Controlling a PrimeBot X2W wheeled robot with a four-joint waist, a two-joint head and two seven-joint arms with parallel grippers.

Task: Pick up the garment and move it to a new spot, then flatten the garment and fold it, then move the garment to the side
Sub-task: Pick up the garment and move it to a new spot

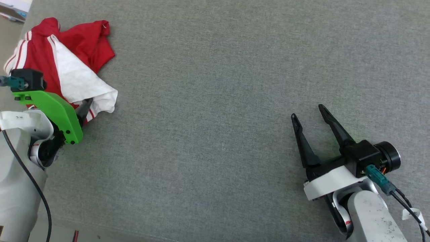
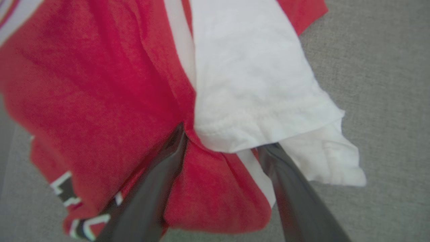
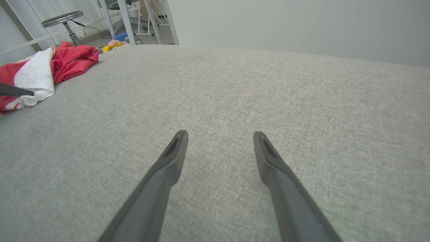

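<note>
Count: 1 garment (image 1: 77,57), 2 tools, 2 dark fingers on each, 1 stool (image 3: 62,16).

Left tool (image 2: 225,137) stands wide open, fingers pushed into the garment. One tip is tucked in a red fold and the other sits under the hem of the white sleeve, w/ a bunch of red cloth btwn them. The jaws aren't pinched on it. The garment is right at this tool's tips, crumpled in a heap, red w/ white sleeve cloth and red-white striped trim.

Right tool (image 1: 308,111) is also wide open, nothing btwn its fingers, just bare surface (image 1: 215,101) ahead of the tips. The garment is well apart from it, far off to its left.

Hard to see: from the head cam a green bracket (image 1: 57,111) covers most of the left tool, and only 1 finger pokes out against the cloth. The black, white-edged lettering is cut off at the bottom edge of the left wrist view, so it's unreadable. That view is blurry up close. The heap hides the garment's shape.

The surface is grey woven fabric, wide and flat. Beyond its far edge, past the garment from the right tool, are the stool, white frame legs (image 3: 124,20), sth yellow on the floor (image 3: 112,45) and a plain pale wall (image 3: 302,23).
</note>
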